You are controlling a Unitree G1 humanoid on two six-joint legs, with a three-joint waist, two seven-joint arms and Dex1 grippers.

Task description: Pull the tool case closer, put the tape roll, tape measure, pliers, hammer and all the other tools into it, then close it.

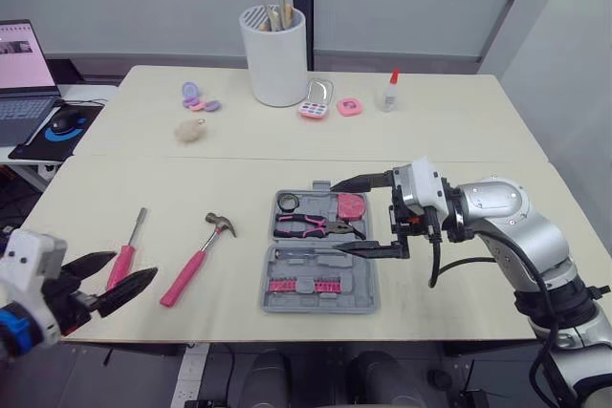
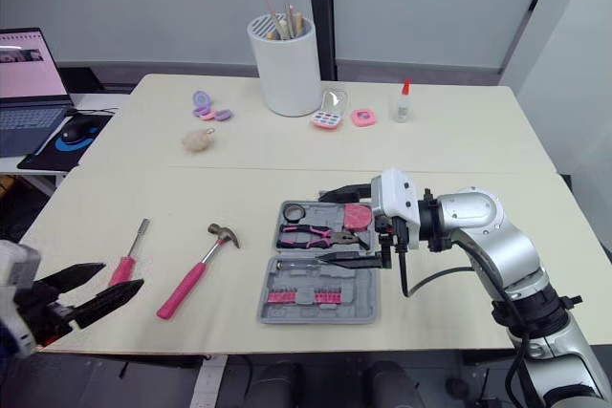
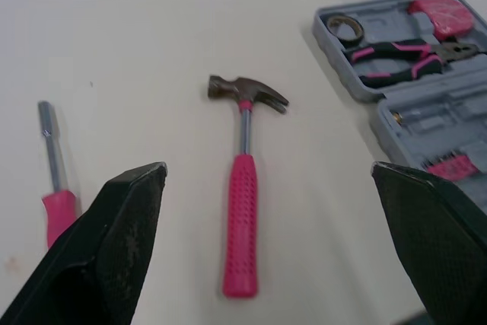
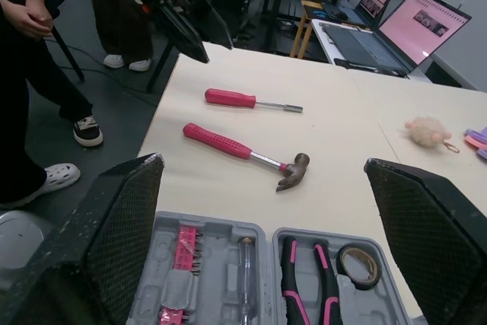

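The tool case point(image 1: 363, 284) lies open and flat on the desk point(image 1: 459, 140), near its front edge and about in the middle. The tape roll point(image 1: 288, 203), the pink tape measure point(image 1: 352, 205) and the pliers point(image 1: 311, 227) sit in the far half, and a row of pink bits sits in the near half. The case looks like hard, fairly light plastic, so it would likely slide easily on the smooth top.

To its left lies the hammer point(image 1: 194, 268), with its head pointing away from the robot and its pink handle angled toward the front edge. It is probably stiff and head-heavy. A grip on the ribbed handle close to the steel neck should keep it from tipping. The screwdriver point(image 1: 129, 250) lies further left, apart from the hammer. It is slim and light and may roll, so its pink handle is the safer place to hold it.

The right hand point(image 1: 335, 218) hovers over the right side of the case with its fingers spread wide, and it holds nothing. The left hand point(image 1: 135, 265) is low at the desk's front left corner, just beside the screwdriver's handle, also spread wide and empty.
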